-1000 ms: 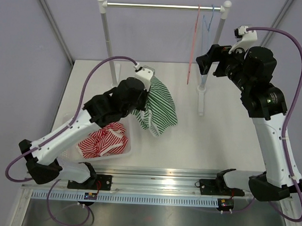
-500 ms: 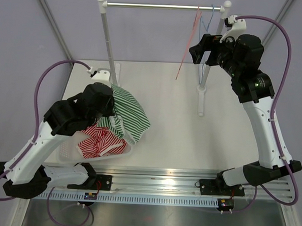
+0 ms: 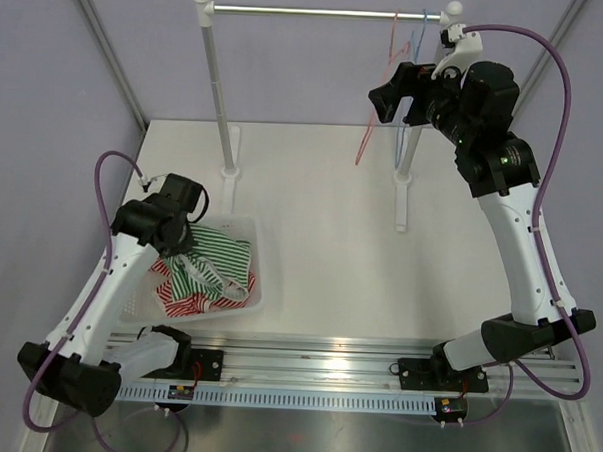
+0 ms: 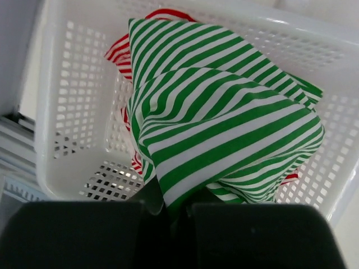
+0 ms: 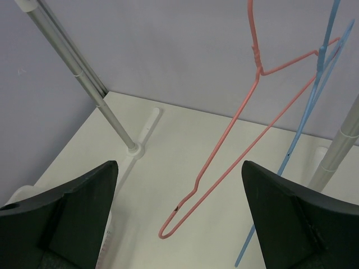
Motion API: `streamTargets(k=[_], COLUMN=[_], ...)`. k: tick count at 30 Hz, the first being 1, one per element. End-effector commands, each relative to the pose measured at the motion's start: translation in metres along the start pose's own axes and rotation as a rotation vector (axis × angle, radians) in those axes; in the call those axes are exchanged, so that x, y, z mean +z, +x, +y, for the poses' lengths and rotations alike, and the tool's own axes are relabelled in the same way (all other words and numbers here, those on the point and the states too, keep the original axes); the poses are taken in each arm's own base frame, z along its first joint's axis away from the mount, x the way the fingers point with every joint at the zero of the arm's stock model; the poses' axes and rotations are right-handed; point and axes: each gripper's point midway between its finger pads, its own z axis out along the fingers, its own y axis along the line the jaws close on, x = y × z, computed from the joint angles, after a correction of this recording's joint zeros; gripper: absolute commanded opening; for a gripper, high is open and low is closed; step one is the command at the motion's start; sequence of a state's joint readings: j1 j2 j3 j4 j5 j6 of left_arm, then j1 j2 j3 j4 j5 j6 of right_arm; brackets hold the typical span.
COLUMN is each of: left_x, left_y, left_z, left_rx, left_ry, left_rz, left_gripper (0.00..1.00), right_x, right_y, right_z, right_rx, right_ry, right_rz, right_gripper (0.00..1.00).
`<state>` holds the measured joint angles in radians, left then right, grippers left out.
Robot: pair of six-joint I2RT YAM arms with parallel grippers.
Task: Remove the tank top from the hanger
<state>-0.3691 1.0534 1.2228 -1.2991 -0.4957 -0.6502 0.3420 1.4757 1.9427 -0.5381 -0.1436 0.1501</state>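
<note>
1. The tank top [image 4: 224, 123], striped green and white, is shown bunched inside the white basket [image 4: 61, 112], lying on a red-striped garment [image 4: 115, 53] that shows only at the edges.
2. The left gripper [image 4: 171, 207] is seen closed to a narrow gap just above the basket. A fold of the tank top is pinched between its fingers, and the rest of the cloth is draped downward into the basket.
3. The red hanger [image 5: 257, 55] is shown bare, hooked on the rail [image 3: 311, 11] beside a blue hanger [image 5: 321, 53]. No cloth is carried by either.
4. The right gripper [image 5: 179, 168] is held spread wide and empty, close to the lower loop of the red hanger but apart from it. The worktop [image 3: 380, 269] is visible beneath.
5. The step in hand is judged to be the deposit. The garment is already off the hanger, so the task is taken as almost complete, with only the release left.
6. For the next move, the left fingers would need to be parted so that the fold is dropped. A straight lift clear of the basket would then be required.
7. A snag is considered possible, since loose cloth could cling to a finger and be drawn back out over the basket wall.
</note>
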Motion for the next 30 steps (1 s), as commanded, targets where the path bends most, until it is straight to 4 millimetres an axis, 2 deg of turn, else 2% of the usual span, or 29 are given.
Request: streamTargets(k=[1, 2, 3, 5, 6, 7, 8, 9, 10, 13, 15, 17, 18, 20, 21, 22, 23, 24, 25, 27, 28, 30], left_x=[0.028, 0.044, 0.052, 0.069, 0.076, 0.078, 0.083, 0.095, 0.098, 0.112, 0.114, 0.114, 0.111, 0.103, 0.096, 0.094, 0.084, 0.078, 0.074, 0.06, 0.055, 0.038], left_y=[-0.001, 0.007, 0.006, 0.02, 0.019, 0.026, 0.029, 0.041, 0.048, 0.065, 0.064, 0.054, 0.05, 0.026, 0.021, 0.011, -0.007, -0.01, -0.017, -0.032, -0.038, -0.057], left_z=[-0.026, -0.033, -0.038, -0.056, -0.062, -0.074, -0.078, -0.082, -0.085, -0.083, -0.08, -0.078, -0.076, -0.077, -0.075, -0.068, -0.067, -0.062, -0.057, -0.052, -0.048, -0.046], left_rx=[-0.067, -0.038, -0.049, -0.044, -0.07, -0.079, -0.088, -0.096, -0.107, -0.108, -0.102, -0.078, -0.069, -0.049, -0.045, -0.039, -0.045, -0.045, -0.048, -0.055, -0.056, -0.048], left_ry=[0.113, 0.104, 0.113, 0.159, 0.186, 0.243, 0.254, 0.257, 0.272, 0.255, 0.243, 0.237, 0.228, 0.236, 0.238, 0.201, 0.213, 0.194, 0.174, 0.176, 0.168, 0.212], left_rz=[0.081, 0.15, 0.175, 0.282, 0.292, 0.338, 0.352, 0.405, 0.441, 0.504, 0.492, 0.457, 0.454, 0.391, 0.386, 0.343, 0.284, 0.273, 0.242, 0.181, 0.149, 0.057], left_gripper=[0.0, 0.0, 0.0, 0.0, 0.0, 0.0, 0.0, 0.0, 0.0, 0.0, 0.0, 0.0, 0.05, 0.23, 0.55, 0.67, 0.75, 0.81, 0.97, 0.99, 0.99, 0.99], right_x=[-0.013, -0.015, -0.016, -0.019, -0.021, -0.022, -0.025, -0.026, -0.025, -0.03, -0.034, -0.036, -0.035, -0.037, -0.037, -0.037, -0.038, -0.04, -0.04, -0.042, -0.041, -0.044], right_y=[-0.031, -0.03, -0.03, -0.029, -0.028, -0.028, -0.025, -0.023, -0.015, -0.008, -0.005, 0.001, 0.003, 0.006, 0.008, 0.01, 0.014, 0.016, 0.021, 0.028, 0.038, 0.041], right_z=[0.01, 0.009, 0.009, 0.009, 0.009, 0.009, 0.009, 0.009, 0.007, 0.005, 0.005, 0.003, 0.002, 0.0, -0.002, -0.005, -0.007, -0.009, -0.013, -0.017, -0.02, -0.029], right_rx=[-0.019, -0.019, -0.021, -0.022, -0.022, -0.022, -0.017, -0.014, -0.008, 0.0, 0.001, 0.002, 0.0, -0.01, -0.013, -0.018, -0.025, -0.03, -0.03, -0.038, -0.038, -0.03], right_ry=[-0.027, -0.026, -0.026, -0.02, -0.019, -0.018, -0.019, -0.017, -0.014, -0.005, 0.0, 0.006, 0.009, 0.022, 0.031, 0.045, 0.055, 0.065, 0.083, 0.1, 0.11, 0.154], right_rz=[-0.096, -0.096, -0.096, -0.091, -0.088, -0.088, -0.085, -0.085, -0.069, -0.054, -0.049, -0.033, -0.026, -0.01, -0.004, 0.004, 0.021, 0.03, 0.044, 0.06, 0.081, 0.077], right_gripper=[1.0, 0.99, 1.0, 1.0, 0.99, 0.99, 1.0, 1.0, 1.0, 0.99, 1.0, 1.0, 0.99, 1.0, 1.0, 0.99, 0.99, 1.0, 1.0, 0.99, 0.99, 0.99])
